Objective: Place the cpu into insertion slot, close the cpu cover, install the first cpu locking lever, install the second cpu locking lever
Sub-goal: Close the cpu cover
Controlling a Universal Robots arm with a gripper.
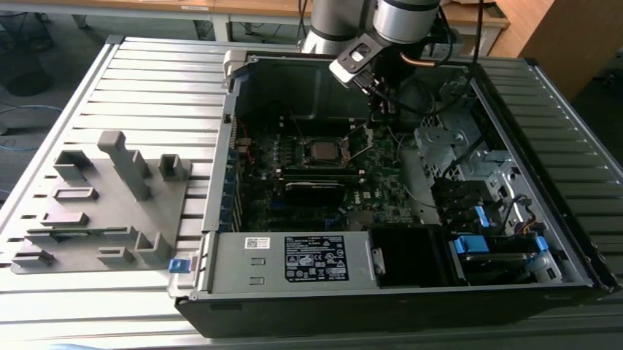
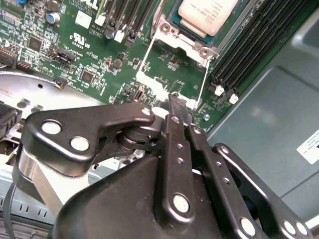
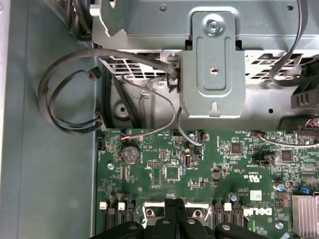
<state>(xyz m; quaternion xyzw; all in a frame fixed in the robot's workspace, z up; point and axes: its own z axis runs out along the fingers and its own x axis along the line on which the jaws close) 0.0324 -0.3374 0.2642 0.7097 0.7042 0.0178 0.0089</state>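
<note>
The cpu (image 1: 320, 151) lies flat in the insertion slot (image 1: 305, 141) on the green board inside the open computer case; the second wrist view shows its pale metal top (image 2: 207, 12) seated in the slot's silver rim (image 2: 172, 31). The cpu cover (image 2: 154, 84), a thin silver frame, stands swung open off the slot on the exterior view's right (image 1: 362, 140). My gripper (image 2: 180, 107) is shut, its black fingertips together right at the cover's free edge. I cannot tell whether they touch it. In the exterior view the gripper (image 1: 378, 115) hangs just above and right of the slot.
A grey power supply box with a white label (image 1: 292, 259) fills the case's near side. Drive cages and blue tabs (image 1: 477, 219) are at the exterior view's right. Long black memory slots (image 2: 249, 50) flank the slot. Loose cables (image 3: 65, 99) and a metal bracket (image 3: 212, 64) lie beyond. A grey fixture rack (image 1: 98, 204) stands outside the case.
</note>
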